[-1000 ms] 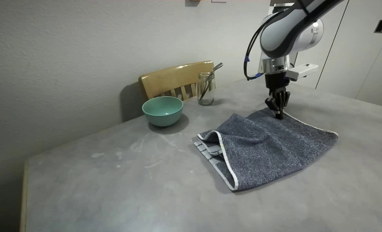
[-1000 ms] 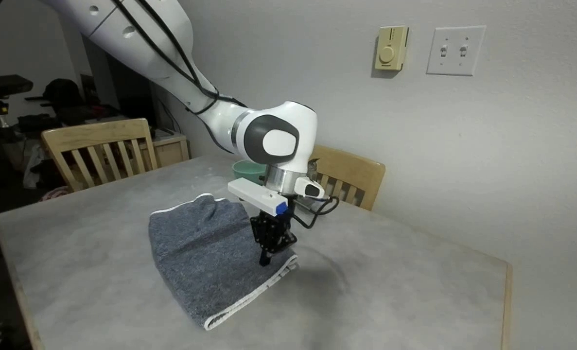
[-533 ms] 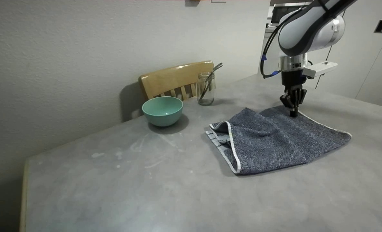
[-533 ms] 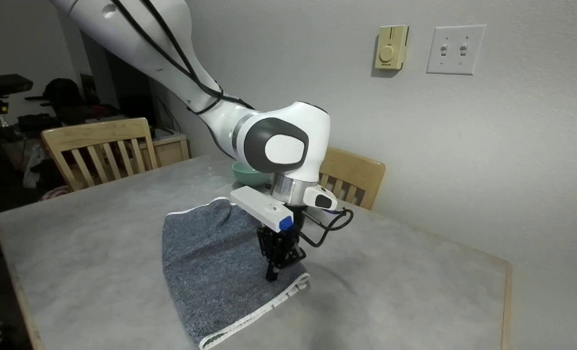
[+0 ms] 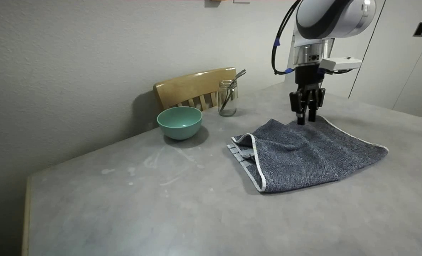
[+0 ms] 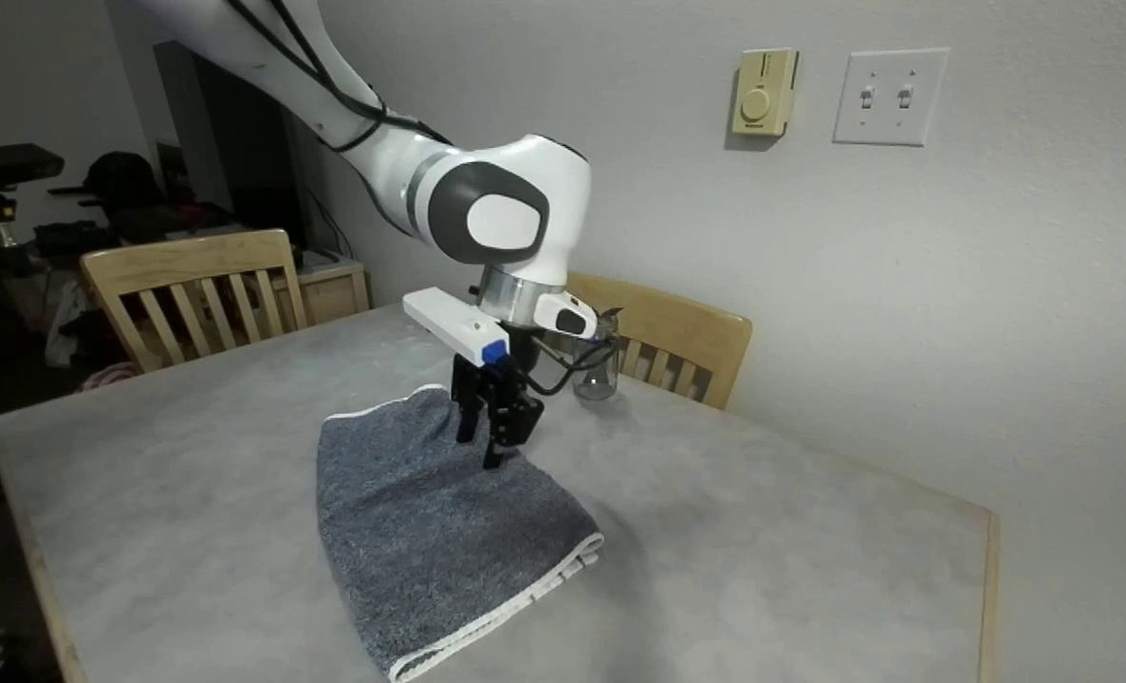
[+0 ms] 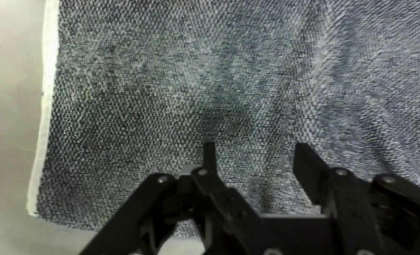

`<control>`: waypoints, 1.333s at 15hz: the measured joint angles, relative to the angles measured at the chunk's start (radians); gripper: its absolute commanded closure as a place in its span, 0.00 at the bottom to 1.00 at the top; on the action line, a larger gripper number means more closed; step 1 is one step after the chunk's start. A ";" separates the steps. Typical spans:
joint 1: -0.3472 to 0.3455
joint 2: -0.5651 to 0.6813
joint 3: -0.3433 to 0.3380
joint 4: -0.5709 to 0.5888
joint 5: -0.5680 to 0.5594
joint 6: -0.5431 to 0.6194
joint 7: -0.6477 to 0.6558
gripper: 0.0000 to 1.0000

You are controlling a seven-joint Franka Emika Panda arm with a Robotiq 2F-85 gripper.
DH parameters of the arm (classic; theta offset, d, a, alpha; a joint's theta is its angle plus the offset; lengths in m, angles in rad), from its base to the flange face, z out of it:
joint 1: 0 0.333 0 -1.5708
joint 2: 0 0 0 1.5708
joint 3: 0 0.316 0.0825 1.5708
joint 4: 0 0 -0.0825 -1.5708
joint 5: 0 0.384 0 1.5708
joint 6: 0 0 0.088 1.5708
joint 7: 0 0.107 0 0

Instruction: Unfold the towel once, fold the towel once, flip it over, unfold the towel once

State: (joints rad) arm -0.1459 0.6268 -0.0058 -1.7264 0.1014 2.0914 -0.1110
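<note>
The towel [image 5: 303,160] is blue-grey with white edging and lies folded on the table in both exterior views. One corner of its upper layer curls up toward the bowl side, baring a pale striped part [image 5: 240,156] of the layer beneath. My gripper [image 5: 306,119] points down over the towel's far part, its jaws apart with nothing between them. In the wrist view the black gripper [image 7: 255,147] shows a wide gap, with only flat, slightly rippled towel [image 7: 132,106] seen through it. Whether the fingertips touch the cloth I cannot tell.
A teal bowl [image 5: 180,122] and a glass jar [image 5: 227,99] with a metal utensil in it stand near the table's wall side. Behind them is a wooden chair [image 5: 196,87]. Another chair [image 6: 193,275] stands at a further table side. The grey table [image 5: 125,213] carries everything.
With the shut gripper pressed on it, the towel slid rightward in an exterior view, then stopped. Since then my gripper has come up off that spot, shifted toward the bowl side and opened.
</note>
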 measured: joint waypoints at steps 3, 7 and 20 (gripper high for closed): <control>0.037 -0.038 0.027 0.000 0.028 -0.029 0.026 0.00; 0.094 -0.041 0.040 0.017 0.032 -0.056 0.066 0.00; 0.175 0.034 0.052 0.109 -0.005 -0.169 0.062 0.00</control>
State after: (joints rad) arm 0.0288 0.6606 0.0462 -1.6175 0.0964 1.9220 -0.0488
